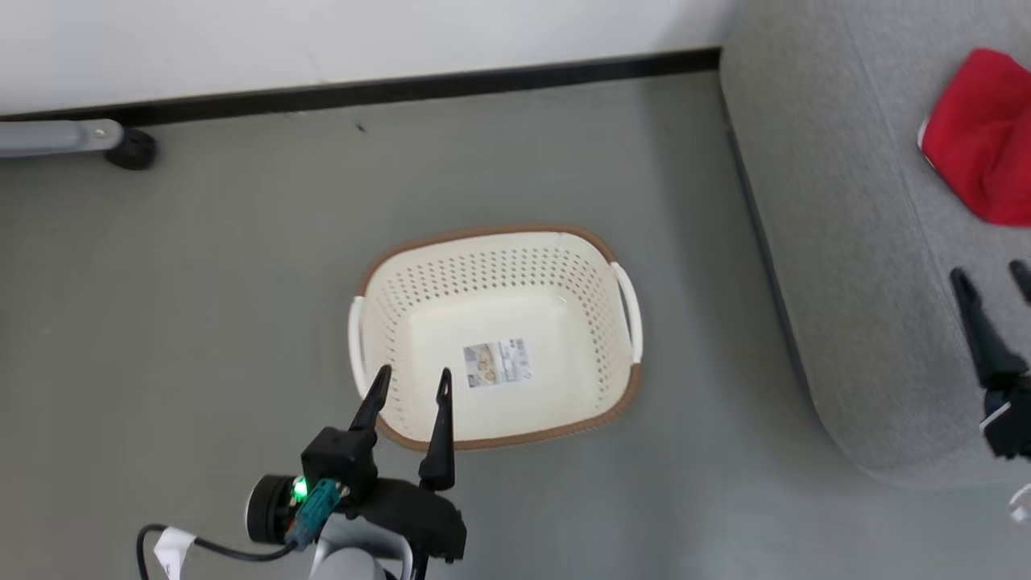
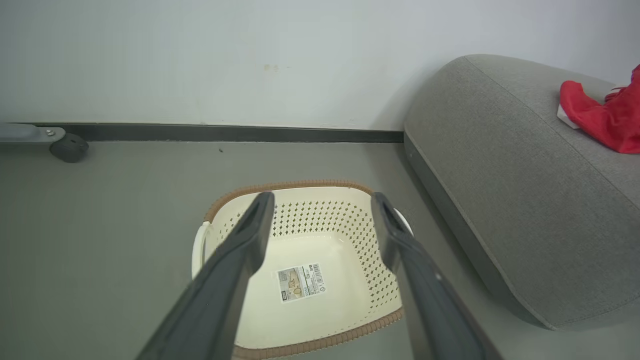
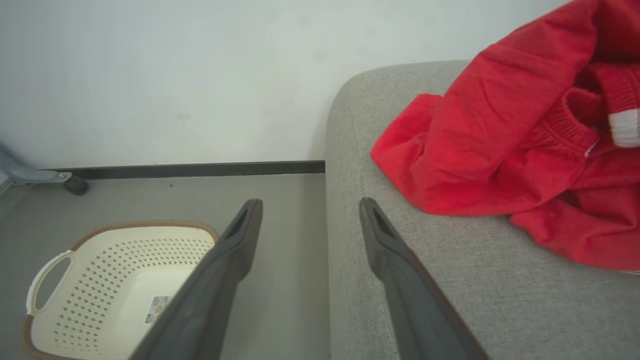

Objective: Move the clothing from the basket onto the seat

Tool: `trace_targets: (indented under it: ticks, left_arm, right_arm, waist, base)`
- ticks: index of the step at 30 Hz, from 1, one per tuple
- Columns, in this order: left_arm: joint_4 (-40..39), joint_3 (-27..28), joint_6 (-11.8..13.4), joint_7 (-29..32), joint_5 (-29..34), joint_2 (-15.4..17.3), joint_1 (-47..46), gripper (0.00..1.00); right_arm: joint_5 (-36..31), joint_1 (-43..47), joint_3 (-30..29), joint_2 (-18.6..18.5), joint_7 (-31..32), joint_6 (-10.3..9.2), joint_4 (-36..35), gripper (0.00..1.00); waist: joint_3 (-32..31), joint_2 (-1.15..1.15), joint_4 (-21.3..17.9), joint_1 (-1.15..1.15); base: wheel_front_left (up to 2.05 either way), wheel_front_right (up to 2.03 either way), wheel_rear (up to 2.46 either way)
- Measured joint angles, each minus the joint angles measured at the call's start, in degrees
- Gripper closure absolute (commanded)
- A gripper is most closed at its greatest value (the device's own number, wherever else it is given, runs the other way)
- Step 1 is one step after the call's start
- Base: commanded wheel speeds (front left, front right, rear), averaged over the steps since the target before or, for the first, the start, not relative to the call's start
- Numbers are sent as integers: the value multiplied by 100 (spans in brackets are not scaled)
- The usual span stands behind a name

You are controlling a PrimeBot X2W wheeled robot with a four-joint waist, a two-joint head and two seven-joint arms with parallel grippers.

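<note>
spreading across the right of the head view, the grey seat [image 1: 846,242] already carries the clothing [image 1: 979,137], a crumpled red heap. the basket [image 1: 499,234] sits on the floor near the seat, holding nothing but its paper label [image 1: 498,362]. the left gripper [image 1: 413,373] hovers over the basket's near rim, fingers apart and empty. the right gripper [image 1: 989,272] hangs over the seat, short of the clothing, likewise spread and empty. the move looks done, with only parking the arms left.

The red clothing [image 1: 981,137] lies crumpled on the grey seat [image 1: 854,242], upper right. The cream perforated basket [image 1: 596,266] sits centre frame, holding just its paper label [image 1: 497,362].
</note>
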Motion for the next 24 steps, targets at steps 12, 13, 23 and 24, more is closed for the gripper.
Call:
trace_targets:
  ticks: [12, 13, 23, 24]
  left_arm:
    - [35, 564, 0, 0, -5, -29, 585, 0]
    - [31, 616, 0, 0, -5, -31, 628, 0]
    - [-14, 987, 0, 0, 145, -32, 1006, 0]
    - [-23, 990, 0, 0, 172, -32, 1006, 0]
  right_arm:
    - [-321, 670, -16, 582, 0, 0, -328, 0]
    - [-372, 718, -30, 621, 0, 0, -333, 0]
    - [-789, 1027, -154, 933, 0, -9, -430, 0]
    - [-799, 1043, -198, 954, 0, -15, -437, 0]
  waist:
    - [-889, -1, 810, 0]
    - [-956, 0, 863, 0]
    - [-1542, 0, 1257, 0]
    - [-1573, 0, 1274, 0]
  base:
    - [0, 0, 0]
    - [0, 0, 0]
    - [0, 0, 0]
    - [0, 0, 0]
